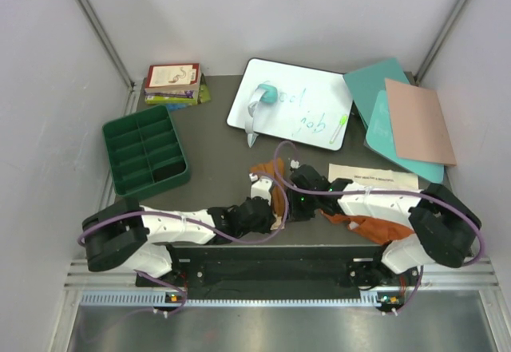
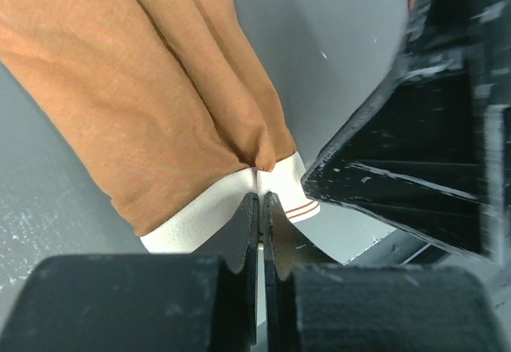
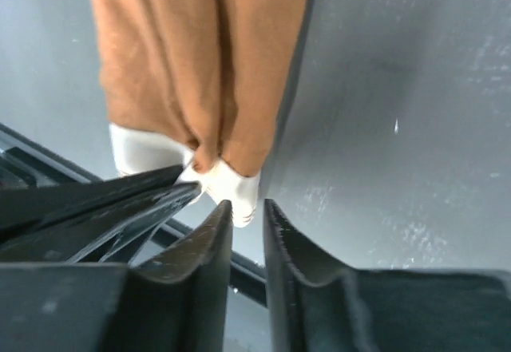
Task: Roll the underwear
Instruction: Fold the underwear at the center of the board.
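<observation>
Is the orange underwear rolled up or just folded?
Folded, not rolled. The orange underwear is gathered into long narrow folds, with its white waistband flat at the end. No coil shows in either wrist view.

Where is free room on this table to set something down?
Freest: bare table between the green tray, the whiteboard and the orange underwear. A thinner strip runs between the whiteboard and the paper sheet. Crowded: near centre, where the left arm and right arm meet over the underwear, and the right rear with the boards.

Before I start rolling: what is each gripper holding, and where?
Left gripper pinches the rust-orange underwear at its white waistband. Right gripper is at that waistband; grip unclear.
</observation>
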